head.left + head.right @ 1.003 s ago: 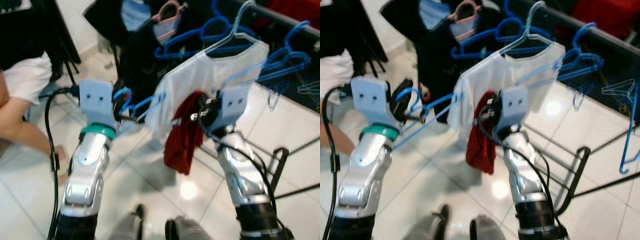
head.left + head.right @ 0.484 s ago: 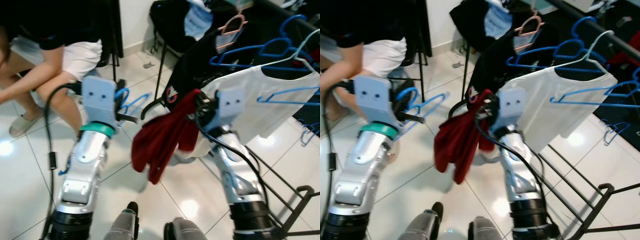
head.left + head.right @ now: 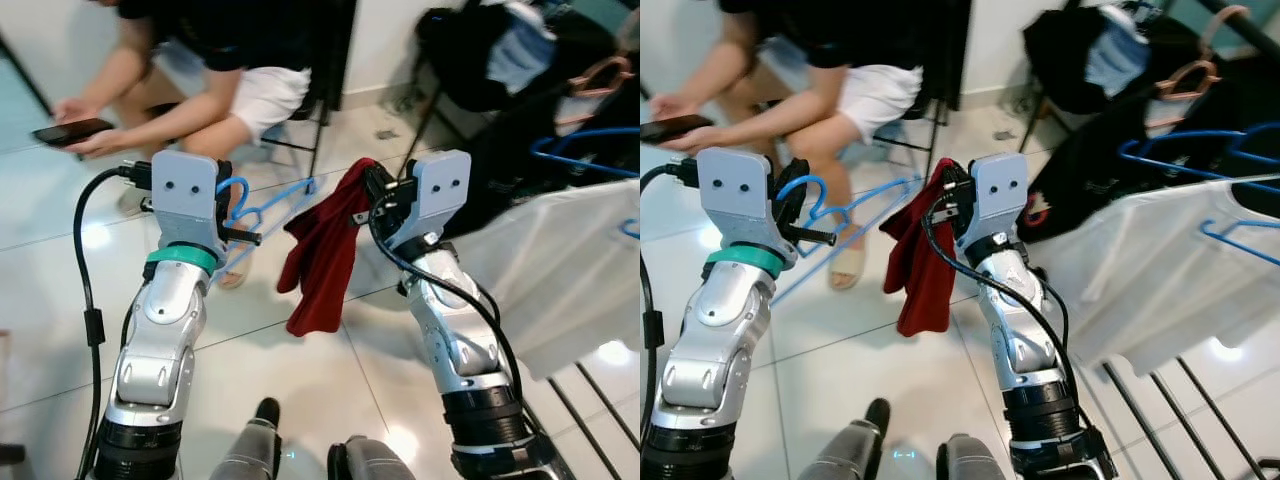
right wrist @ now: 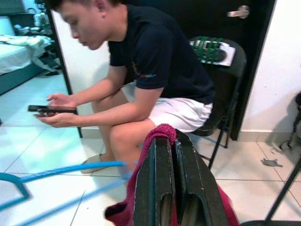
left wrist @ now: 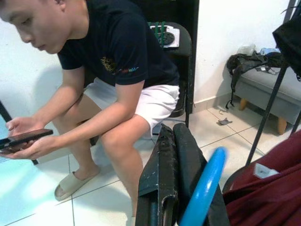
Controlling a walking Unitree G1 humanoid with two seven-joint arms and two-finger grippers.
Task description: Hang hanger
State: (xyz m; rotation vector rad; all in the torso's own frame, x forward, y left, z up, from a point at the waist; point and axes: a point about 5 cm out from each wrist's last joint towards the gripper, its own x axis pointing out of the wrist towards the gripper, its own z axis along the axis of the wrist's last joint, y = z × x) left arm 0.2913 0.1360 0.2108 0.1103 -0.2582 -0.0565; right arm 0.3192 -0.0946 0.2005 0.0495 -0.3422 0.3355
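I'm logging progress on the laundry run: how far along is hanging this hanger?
Nothing looks hung yet. In hand: the left gripper is shut on the blue hanger, and the right gripper is shut on a red cloth that droops over the floor. Left to do: the cloth is not on the hanger, and the hanger is not on the rack, where a white shirt hangs.

Head cameras look down at both arms; wrist cameras face a seated person (image 5: 117, 84).
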